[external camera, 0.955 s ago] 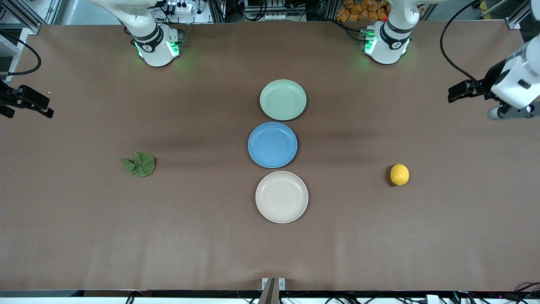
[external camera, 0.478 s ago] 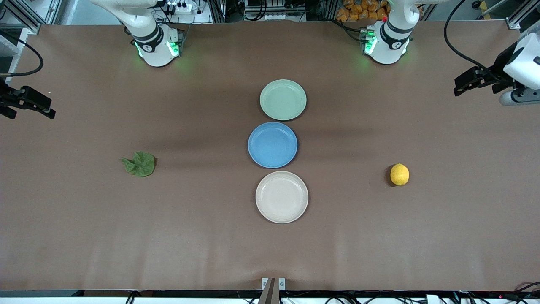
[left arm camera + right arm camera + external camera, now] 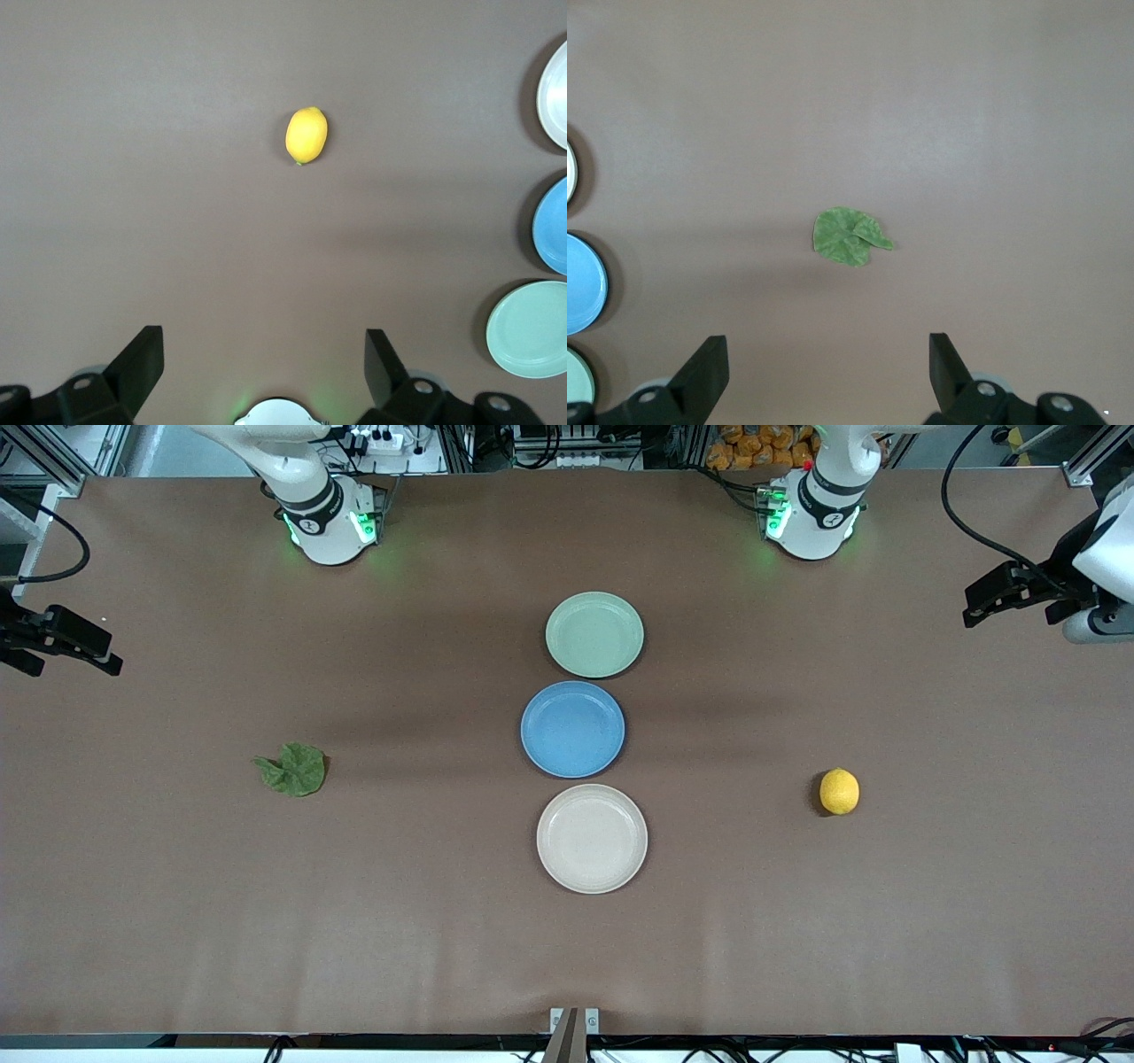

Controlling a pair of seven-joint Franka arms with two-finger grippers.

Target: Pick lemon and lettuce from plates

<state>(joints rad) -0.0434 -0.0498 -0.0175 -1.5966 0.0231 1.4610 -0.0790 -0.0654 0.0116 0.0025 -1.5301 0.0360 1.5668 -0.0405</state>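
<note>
The lemon (image 3: 839, 791) lay on the bare table toward the left arm's end, well apart from every plate, and the lettuce (image 3: 292, 769) lay on the table toward the right arm's end, equally clear of them. The pale green plate (image 3: 594, 634), the blue plate (image 3: 572, 729) and the beige plate (image 3: 592, 838) stood in a row down the middle of the table, the beige one nearest the front camera, and all three were empty.

Judged from this layout, the picking off the plates looked done, since neither item sat on a plate; nothing further seemed called for beyond the arms parking.

The left gripper (image 3: 997, 593) hung over the table's edge at the left arm's end, its fingers (image 3: 142, 363) spread wide and holding nothing, with the lemon in its wrist view. The right gripper (image 3: 66, 642) hung over the edge at the right arm's end, its fingers (image 3: 709, 367) likewise spread and empty, looking down on the lettuce. Neither gripper was close to its item.
</note>
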